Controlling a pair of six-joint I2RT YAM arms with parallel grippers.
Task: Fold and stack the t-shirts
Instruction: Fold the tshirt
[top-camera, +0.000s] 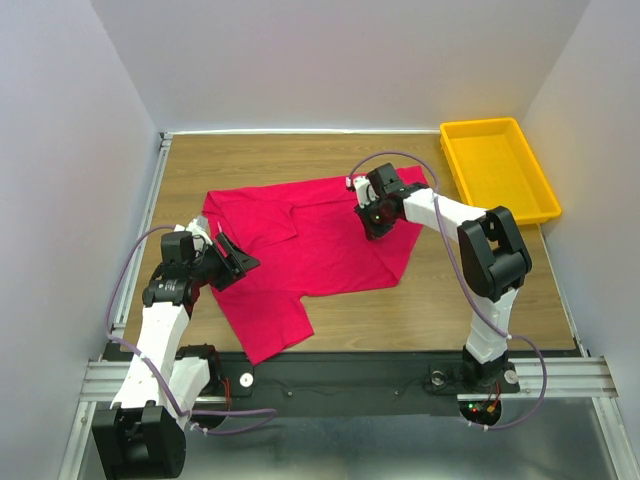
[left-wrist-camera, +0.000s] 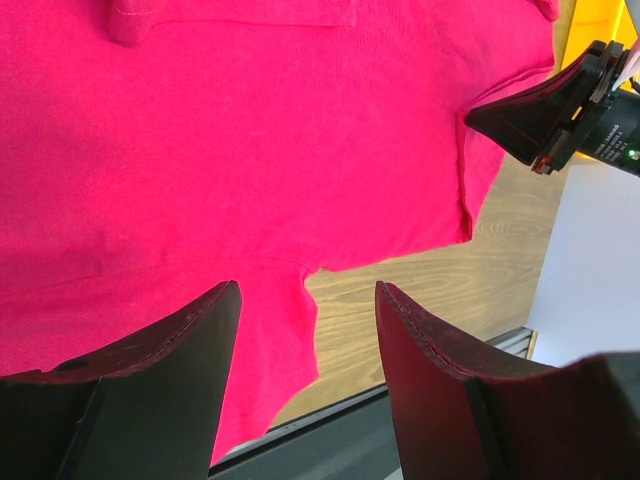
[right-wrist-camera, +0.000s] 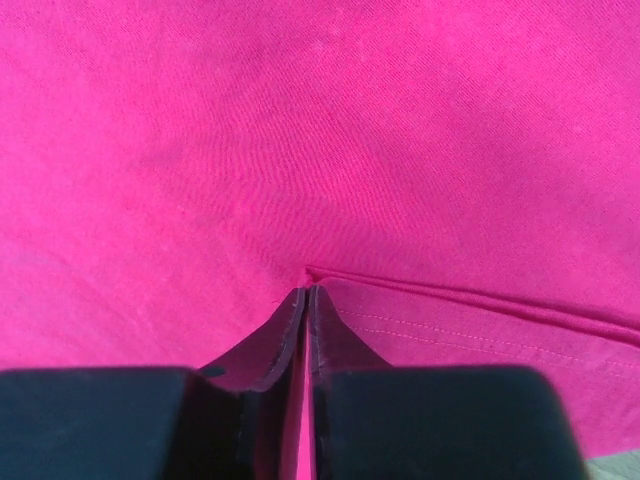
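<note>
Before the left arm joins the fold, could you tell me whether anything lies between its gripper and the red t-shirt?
Nothing visible does: the left gripper hangs open above the edge of the t-shirt.

Rt wrist view cuts t-shirt (right-wrist-camera: 320, 130) off at top & sides

**Materials, as I see them from the remote station.** The t-shirt (top-camera: 320, 250) is crimson cloth, matt, with a fine knit texture and a stitched hem. The table (top-camera: 400, 310) under it is wood-grain board with a slight sheen. At two o'clock, the tray (top-camera: 500, 165) is smooth yellow plastic, faintly glossy. The left gripper (left-wrist-camera: 308, 288) and right gripper (right-wrist-camera: 308, 290) have matt black fingers. At six o'clock, the rail (top-camera: 570, 375) looks like dark grey metal.
</note>
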